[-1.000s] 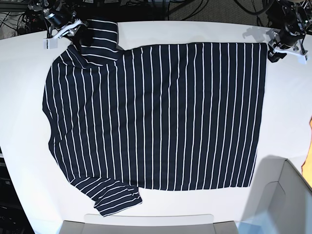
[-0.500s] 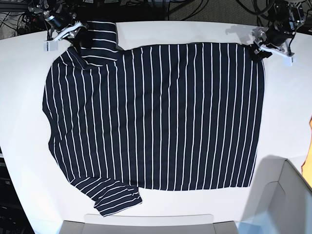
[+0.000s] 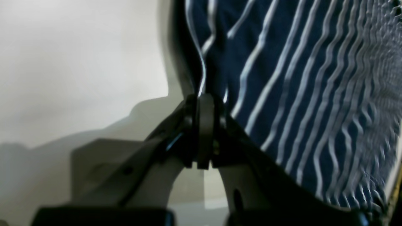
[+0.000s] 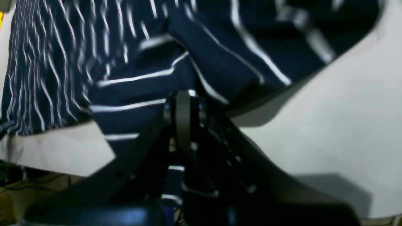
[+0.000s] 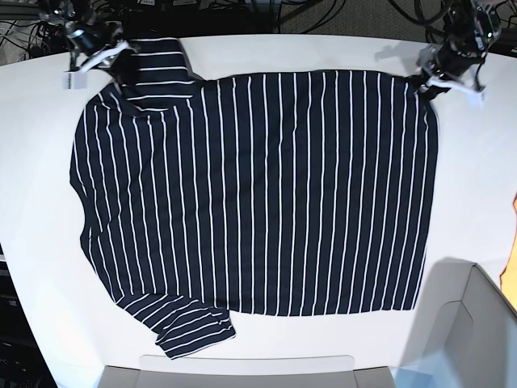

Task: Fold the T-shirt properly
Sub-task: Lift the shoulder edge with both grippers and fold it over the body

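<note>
While one T-shirt (image 5: pixel 258 202) is lying spread across the white table (image 5: pixel 323 52), both grippers are now pinching its far edge. Compared with a second ago, the left gripper (image 5: pixel 426 83) has come in from beside the hem corner and is now clamping that corner, which is lifting slightly. The right gripper (image 5: pixel 119 65) is still holding the far sleeve and has drawn it a little up and back. In the wrist views, the left gripper (image 3: pixel 204 100) and right gripper (image 4: pixel 185 97) are each showing jaws pressed together on striped cloth. One garment, two grippers and one pale bin (image 5: pixel 464 323) at the near corner are showing.
</note>
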{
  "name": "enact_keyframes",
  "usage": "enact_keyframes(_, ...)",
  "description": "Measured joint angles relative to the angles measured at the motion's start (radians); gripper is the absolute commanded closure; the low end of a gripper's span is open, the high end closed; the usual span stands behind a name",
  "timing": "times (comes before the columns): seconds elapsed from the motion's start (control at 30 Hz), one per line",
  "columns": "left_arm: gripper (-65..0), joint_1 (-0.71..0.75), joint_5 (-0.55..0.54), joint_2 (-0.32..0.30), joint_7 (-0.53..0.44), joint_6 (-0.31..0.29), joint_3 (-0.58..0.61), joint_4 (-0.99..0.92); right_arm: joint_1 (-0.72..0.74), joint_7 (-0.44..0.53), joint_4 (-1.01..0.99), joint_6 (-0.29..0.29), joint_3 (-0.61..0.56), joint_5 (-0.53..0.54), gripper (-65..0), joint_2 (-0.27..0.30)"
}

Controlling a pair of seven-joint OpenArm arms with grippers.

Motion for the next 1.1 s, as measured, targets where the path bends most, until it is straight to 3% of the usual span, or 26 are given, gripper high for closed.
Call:
enact_keyframes(0.4, 0.0, 0.127, -0.006, 0.024, 0.026, -0.011, -0.146, 0.138, -0.179, -0.003, 0.166, 0.008, 0.179, 0.0, 0.0, -0.027)
enact_keyframes(0.73, 0.0, 0.063, 0.003, 0.031, 0.053, -0.008, -0.191, 0.212, -0.114, -0.006, 0.21, 0.011, 0.209, 0.0, 0.0, -0.03)
enact_keyframes(0.97, 0.0, -0.095, 0.013, 0.03, 0.163, -0.003, -0.193, 0.21, 0.061, -0.23, 0.208, 0.008, 0.212, -0.003, 0.0, -0.018)
enact_keyframes(1.1, 0.0, -0.158, 0.017, 0.029, 0.166, 0.0, -0.193, 0.209, 0.144, -0.341, 0.206, 0.008, 0.209, -0.007, 0.0, -0.021)
